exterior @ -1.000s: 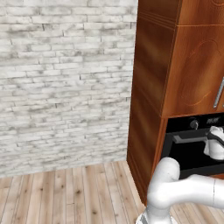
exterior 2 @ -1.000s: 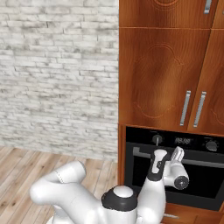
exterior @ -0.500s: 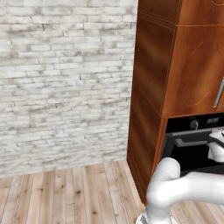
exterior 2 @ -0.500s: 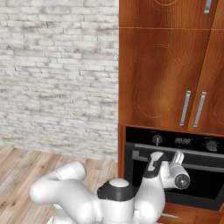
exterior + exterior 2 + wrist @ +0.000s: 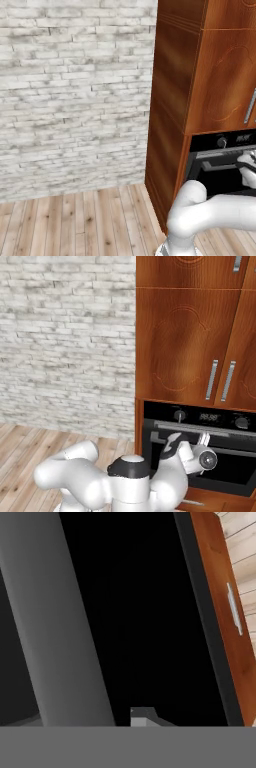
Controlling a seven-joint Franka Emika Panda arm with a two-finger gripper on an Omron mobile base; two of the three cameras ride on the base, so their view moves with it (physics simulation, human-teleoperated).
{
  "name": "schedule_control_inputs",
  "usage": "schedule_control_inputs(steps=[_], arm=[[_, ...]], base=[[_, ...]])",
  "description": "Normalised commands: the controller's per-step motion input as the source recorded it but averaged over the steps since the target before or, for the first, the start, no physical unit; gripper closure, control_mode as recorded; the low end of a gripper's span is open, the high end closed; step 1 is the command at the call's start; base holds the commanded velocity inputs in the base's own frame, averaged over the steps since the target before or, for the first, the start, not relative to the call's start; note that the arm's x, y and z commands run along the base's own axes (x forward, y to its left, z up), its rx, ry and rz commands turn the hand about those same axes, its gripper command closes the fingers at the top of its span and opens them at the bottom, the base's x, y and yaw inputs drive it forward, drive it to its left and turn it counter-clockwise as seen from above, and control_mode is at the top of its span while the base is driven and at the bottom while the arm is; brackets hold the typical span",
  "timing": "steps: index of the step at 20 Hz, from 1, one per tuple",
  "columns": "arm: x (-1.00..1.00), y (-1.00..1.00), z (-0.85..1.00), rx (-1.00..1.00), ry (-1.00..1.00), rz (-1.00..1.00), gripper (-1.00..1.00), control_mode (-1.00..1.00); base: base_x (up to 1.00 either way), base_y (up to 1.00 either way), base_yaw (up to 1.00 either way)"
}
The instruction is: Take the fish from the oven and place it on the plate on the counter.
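Lower right of both base views, the black oven (image 5: pixel 200 451) sits shut under the wood cabinets (image 5: pixel 190 341), fish out of sight. The gripper (image 5: pixel 204 440) hangs right at the grey door handle (image 5: pixel 55 622); jaw spread can't be told.

black oven (image 5: pixel 200 456), reddish-brown cabinets (image 5: pixel 185 336)

I'm looking close up at the oven (image 5: pixel 145 612): its black door glass takes the middle of the frame. A thick grey bar, the oven handle (image 5: pixel 55 622), runs from the top left down to the lower left. Along the right a reddish-brown wood drawer front (image 5: pixel 225 597) slants, carrying a small silver pull (image 5: pixel 234 609), with pale wood floor planks (image 5: pixel 245 537) at the upper right corner.
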Motion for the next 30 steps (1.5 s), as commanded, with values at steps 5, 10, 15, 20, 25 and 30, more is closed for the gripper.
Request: schedule_control_inputs(steps=[5,10,15,20,25,30], arm=[[-0.66,-0.23,-0.61,0.00,0.08,0.00,1.00,-1.00],[-0.78,-0.27,-0.67,0.00,0.02,0.00,1.00,-1.00],[-0.89,-0.33,-0.65,0.00,0.00,0.00,1.00,-1.00],[-0.92,-0.36,-0.64,0.00,0.00,0.00,1.00,-1.00],[-0.88,-0.33,-0.62,0.00,0.00,0.00,1.00,-1.00],[-0.82,-0.30,-0.60,0.00,0.02,0.00,1.00,-1.00]], base=[[0.00,0.00,0.00],[0.00,0.00,0.00],[0.00,0.00,0.00],[0.00,0.00,0.00],[0.00,0.00,0.00],[0.00,0.00,0.00]])
